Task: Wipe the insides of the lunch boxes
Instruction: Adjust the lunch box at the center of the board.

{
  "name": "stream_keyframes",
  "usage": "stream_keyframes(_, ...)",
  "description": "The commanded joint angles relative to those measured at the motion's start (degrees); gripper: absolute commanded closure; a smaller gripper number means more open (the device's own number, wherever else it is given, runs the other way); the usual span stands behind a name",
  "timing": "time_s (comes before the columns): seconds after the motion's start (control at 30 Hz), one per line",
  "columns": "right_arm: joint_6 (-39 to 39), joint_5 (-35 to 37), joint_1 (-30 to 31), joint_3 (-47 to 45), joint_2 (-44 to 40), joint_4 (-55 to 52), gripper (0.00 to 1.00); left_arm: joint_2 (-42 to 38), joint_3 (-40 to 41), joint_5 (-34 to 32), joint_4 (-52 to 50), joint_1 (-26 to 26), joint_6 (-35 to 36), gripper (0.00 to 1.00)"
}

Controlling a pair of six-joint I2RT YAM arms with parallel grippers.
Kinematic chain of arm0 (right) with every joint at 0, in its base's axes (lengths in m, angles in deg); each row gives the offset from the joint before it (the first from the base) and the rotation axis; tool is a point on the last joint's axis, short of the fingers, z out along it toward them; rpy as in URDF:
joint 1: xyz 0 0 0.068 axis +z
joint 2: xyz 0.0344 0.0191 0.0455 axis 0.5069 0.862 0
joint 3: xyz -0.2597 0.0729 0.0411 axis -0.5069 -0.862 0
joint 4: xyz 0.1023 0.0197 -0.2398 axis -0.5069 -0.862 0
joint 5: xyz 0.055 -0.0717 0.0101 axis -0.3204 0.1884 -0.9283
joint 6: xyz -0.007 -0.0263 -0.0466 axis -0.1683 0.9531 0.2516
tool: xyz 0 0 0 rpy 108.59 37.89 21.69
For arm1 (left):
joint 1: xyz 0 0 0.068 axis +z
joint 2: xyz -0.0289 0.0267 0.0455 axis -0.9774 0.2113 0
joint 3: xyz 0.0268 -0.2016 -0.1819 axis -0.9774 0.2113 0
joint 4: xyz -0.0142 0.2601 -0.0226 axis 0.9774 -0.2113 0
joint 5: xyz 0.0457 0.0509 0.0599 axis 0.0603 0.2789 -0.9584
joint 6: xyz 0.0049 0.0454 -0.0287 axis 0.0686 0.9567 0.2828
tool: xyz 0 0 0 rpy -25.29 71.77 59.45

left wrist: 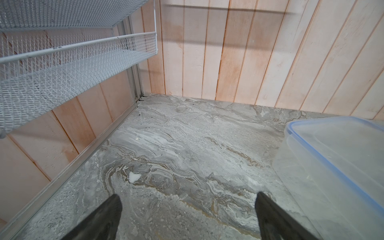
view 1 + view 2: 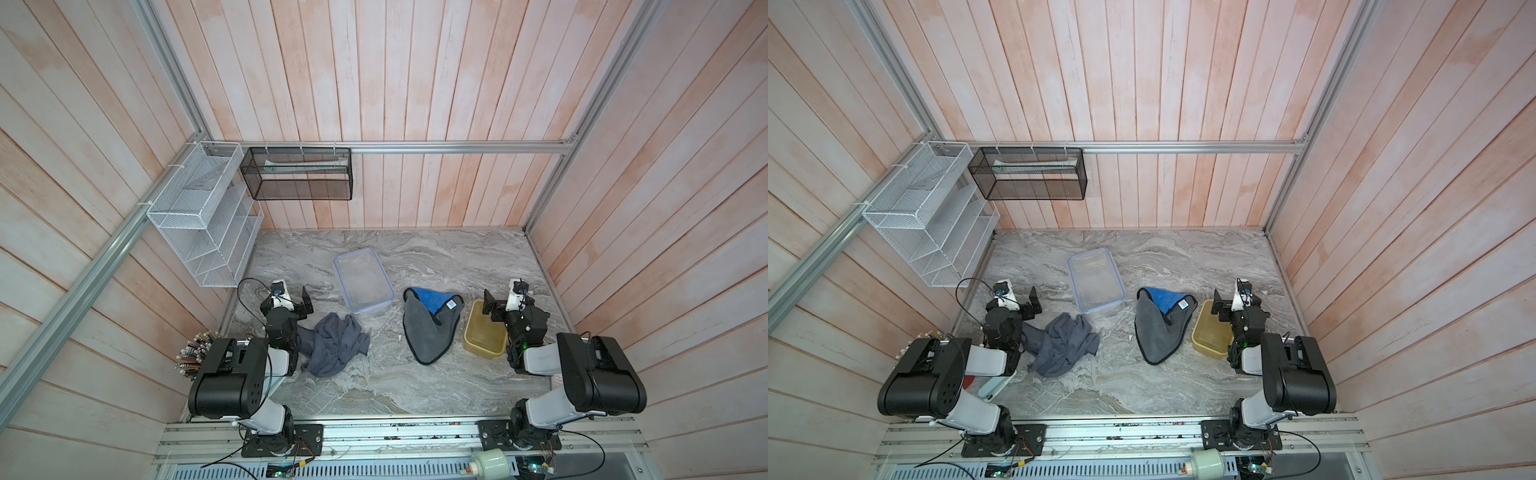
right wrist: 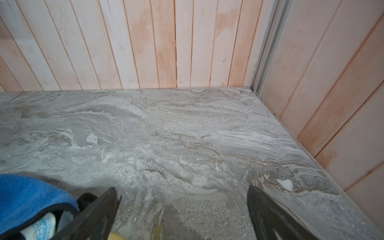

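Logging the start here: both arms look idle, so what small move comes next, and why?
Probably swing the left gripper onto the crumpled grey cloth beside it and pinch it. It and the right gripper stand open and empty, and the clear box and yellow box hold no cloth.

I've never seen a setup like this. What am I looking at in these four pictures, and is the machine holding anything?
It is a robot with two arms at a marble table. Two pictures look down from overhead. The other two come from a camera on each wrist, so the dark prongs in them are the left fingers and right fingers. Both pairs are spread open and hold nothing. On the table lie a clear lunch box, an amber lunch box, a crumpled grey cloth and a grey-and-blue cloth.
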Motion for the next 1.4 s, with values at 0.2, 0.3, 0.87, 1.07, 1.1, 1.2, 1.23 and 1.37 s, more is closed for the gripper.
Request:
stream_keyframes(0.2,0.26,-0.59,0.10,0.50,-0.67,0.09,0.02,-0.14,-0.31,-0.43,1.03,-0.20,-0.38,0.00)
stream_keyframes(0.3,0.29,-0.55,0.10,0.51,-0.67,0.00,0.01,-0.18,-0.29,-0.42,1.05,-0.19,-0.37,0.00)
stream_keyframes(0.87,-2.26,2.23,-0.07,5.26,-5.56,-11.20,0.02,-3.99,-3.67,0.22,-7.18,0.50,-0.84,0.00)
stream_keyframes(1.07,-8.74,1.97,-0.40,9.94,-14.14,-24.10,0.01,-11.85,-15.73,-1.91,-34.09,0.49,-5.58,0.00)
stream_keyframes(1.1,-10.57,1.53,-0.38,10.64,-15.07,-24.88,0.02,-13.14,-16.05,-0.85,-34.95,0.52,-7.06,0.00)
stream_keyframes(1.2,-18.76,-0.90,-0.35,13.61,-15.88,-27.67,0.02,-16.80,-16.60,0.87,-37.20,-0.45,-11.99,0.00)
stream_keyframes(1.23,-21.85,-2.54,-0.43,14.38,-15.64,-27.98,0.02,-17.60,-16.95,0.54,-38.08,-1.27,-12.87,0.00)
stream_keyframes(1.37,-34.69,-12.96,-0.27,16.11,-12.48,-23.44,0.07,-19.74,-19.31,-3.96,-41.59,-8.81,-12.51,0.00)
